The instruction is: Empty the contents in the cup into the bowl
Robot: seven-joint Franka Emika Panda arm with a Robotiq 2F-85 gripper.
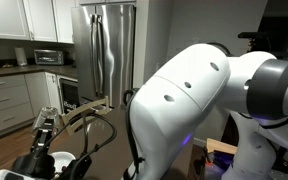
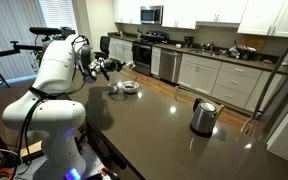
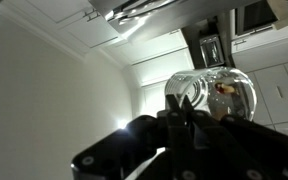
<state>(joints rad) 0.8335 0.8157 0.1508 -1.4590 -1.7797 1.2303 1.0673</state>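
Observation:
My gripper (image 3: 184, 112) is shut on the wall of the clear glass cup (image 3: 216, 95), which is upright but looks tipped on its side in the wrist view. A small brownish bit of the contents (image 3: 222, 88) shows inside it. In an exterior view the gripper (image 2: 108, 68) holds the cup above and just left of the white bowl (image 2: 126, 87) on the dark table. In an exterior view the gripper (image 1: 44, 133) sits low at the left, above a white rim that may be the bowl (image 1: 59, 160). The cup itself is too small to make out in one exterior view.
A steel kettle (image 2: 203, 117) with a black handle stands on the dark table (image 2: 154, 125), well right of the bowl. Kitchen counters and a stove (image 2: 144, 55) run behind. The arm's white body (image 1: 184, 100) fills much of an exterior view, before a steel fridge (image 1: 109, 50).

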